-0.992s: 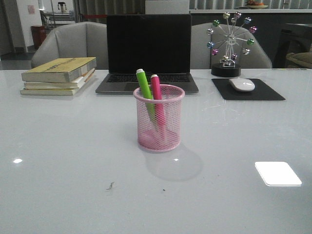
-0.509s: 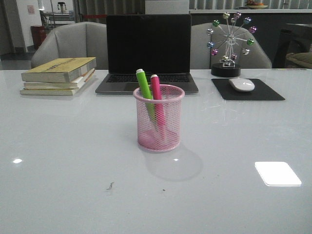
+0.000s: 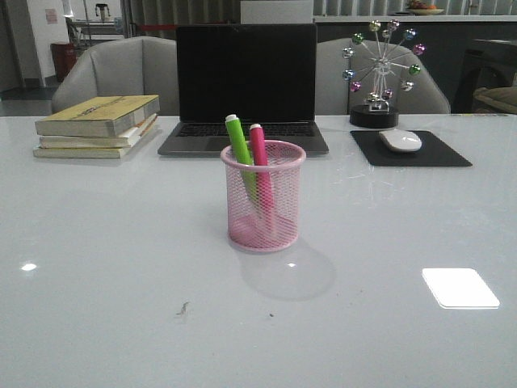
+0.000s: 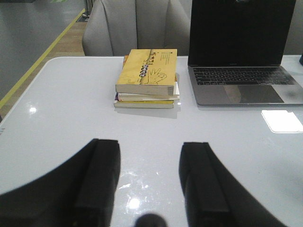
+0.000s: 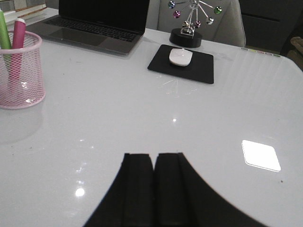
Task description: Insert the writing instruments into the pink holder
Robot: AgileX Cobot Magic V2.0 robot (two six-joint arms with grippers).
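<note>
**Both highlighters stand in the pink cup**

We see the round pink wire-mesh holder point(image 3: 263, 196) upright on the glossy white table point(image 3: 121, 242), and we take it as our landmark. Inside it stand the lime green highlighter marker point(image 3: 240, 150) and the bright pink highlighter marker point(image 3: 259, 158), both leaning a little away from the robot's right, their upper ends rising above the rolled rim, the green one on the left of the pink one and just beside it.

Behind the holder sits an open grey laptop with a dark screen point(image 3: 245, 85). Behind it and to the left lies a stack of yellow-covered books point(image 3: 98, 125); behind it and to the right a white computer mouse point(image 3: 401, 140) rests on a black mouse pad point(image 3: 410, 149), with a metal ferris-wheel desk ornament carrying coloured balls point(image 3: 382, 73) beyond that.

Neither arm shows in the front view. The left gripper point(image 4: 148, 182) hovers over bare table with its black fingers spread apart, holding nothing (the books lie ahead of it). The right gripper point(image 5: 154, 189) has its fingers pressed together, empty, well apart from the holder.
</note>
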